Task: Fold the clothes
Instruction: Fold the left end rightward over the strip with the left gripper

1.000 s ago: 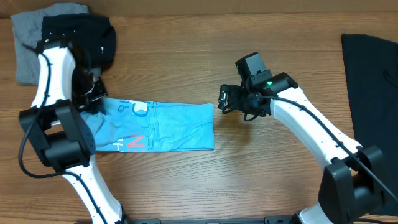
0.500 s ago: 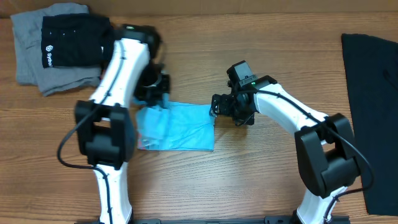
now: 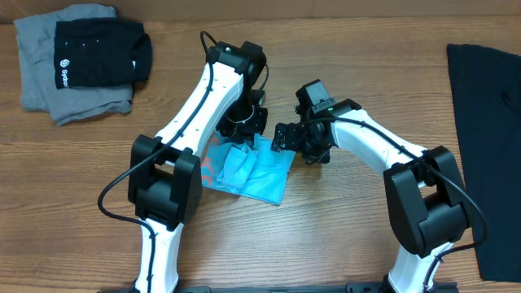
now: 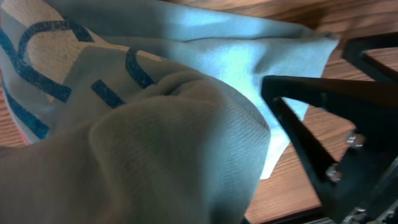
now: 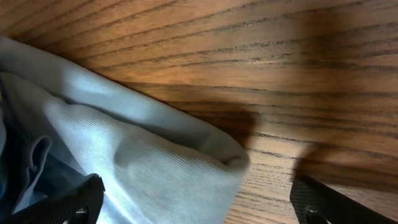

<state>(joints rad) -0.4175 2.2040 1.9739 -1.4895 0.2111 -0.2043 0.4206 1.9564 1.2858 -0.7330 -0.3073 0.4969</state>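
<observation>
The left gripper point(image 3: 242, 130), pressed together, pinches a bunched fold of the light blue T-shirt point(image 3: 262, 175) at frame centre on the desk point(image 3: 350, 236); only its wrist view shows blue lettering. The right gripper point(image 5: 196, 196) is spread, the shirt's folded edge between its jaws, visible from its wrist alone

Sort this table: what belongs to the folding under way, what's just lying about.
In hand: light blue T-shirt, left gripper shut on it, open right gripper.
Lying about: folded grey garment, folded black garment on it, black cloth at right.
</observation>
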